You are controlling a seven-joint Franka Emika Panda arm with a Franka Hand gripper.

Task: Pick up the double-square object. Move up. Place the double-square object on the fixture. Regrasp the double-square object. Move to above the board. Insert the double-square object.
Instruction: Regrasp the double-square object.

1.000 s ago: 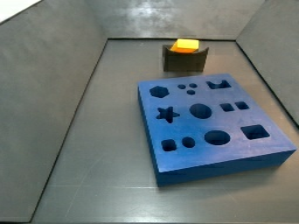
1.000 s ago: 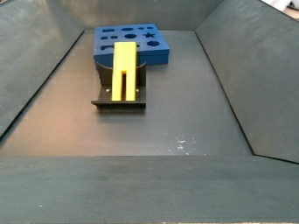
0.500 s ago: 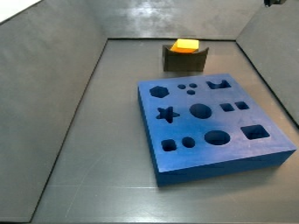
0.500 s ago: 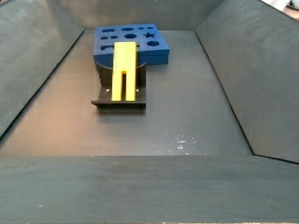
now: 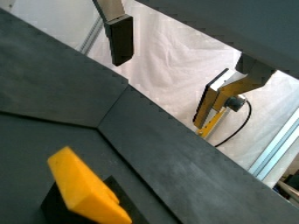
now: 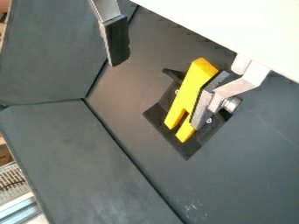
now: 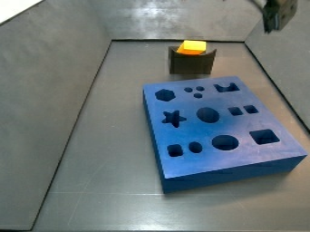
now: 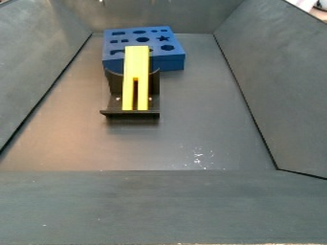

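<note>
1. The bright yellow elongated grooved block with an orange end, the double-square object [image 8: 137, 75], lies lengthwise on the small dark fixture [image 8: 132, 108], just beside the thick blue square board with shaped holes [image 7: 219, 131].
2. The gripper [image 6: 176, 61] hangs above and apart from the block, with its jaws spread wide and nothing between the dark-padded silver fingers [image 6: 115, 39]. In a side view only its tip [image 7: 277, 13] shows at the upper edge.
3. Judgement: the block looks rigid, light and smooth. Grip it across its flat long sides near mid-length, clear of the fixture's walls.
4. Obstructions: none between the gripper and the block. The grey bin walls [image 8: 262, 86] stand well apart.
</note>
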